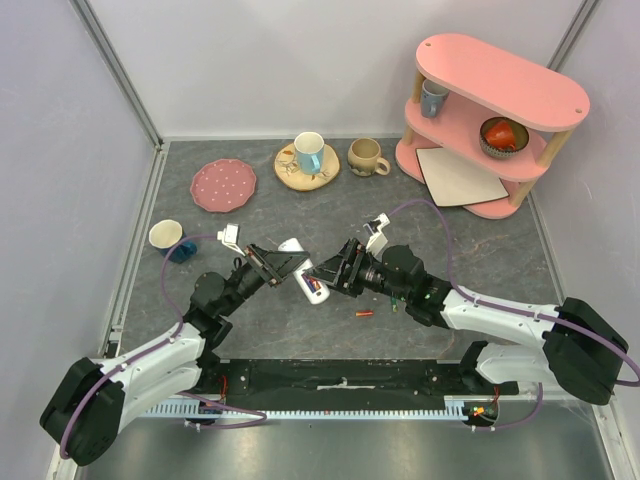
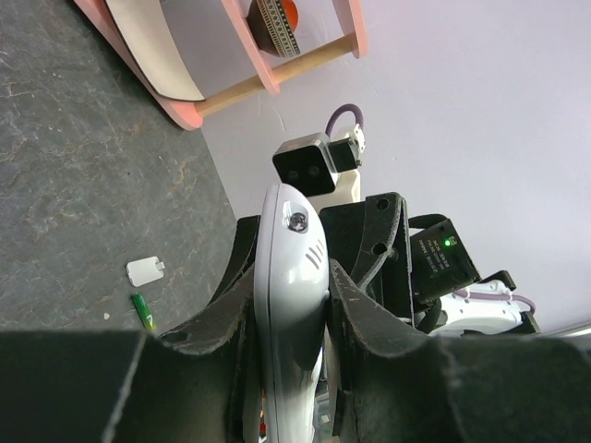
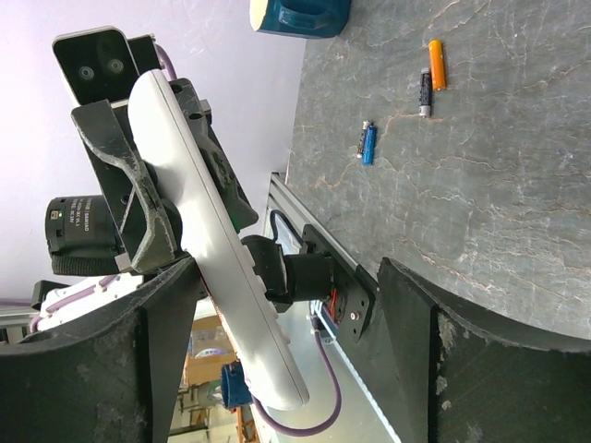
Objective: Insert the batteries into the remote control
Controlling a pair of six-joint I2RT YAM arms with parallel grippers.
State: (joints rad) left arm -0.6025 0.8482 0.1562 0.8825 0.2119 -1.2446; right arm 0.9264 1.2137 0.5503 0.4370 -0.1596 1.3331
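Observation:
The white remote control is held tilted above the table, my left gripper shut on its sides. In the left wrist view the remote control sits clamped between both black fingers. Its lower end shows an open compartment with something red and blue inside. My right gripper hovers right beside that end, jaws wide open and holding nothing; the remote control stands close to one of its fingers. Loose batteries lie on the table: a red-orange one, a green one, and orange, dark and blue ones.
A small white cover piece lies by the green battery. At the back stand a pink plate, a mug on a wooden coaster, a beige mug and a pink shelf with a beige board. A cup sits left.

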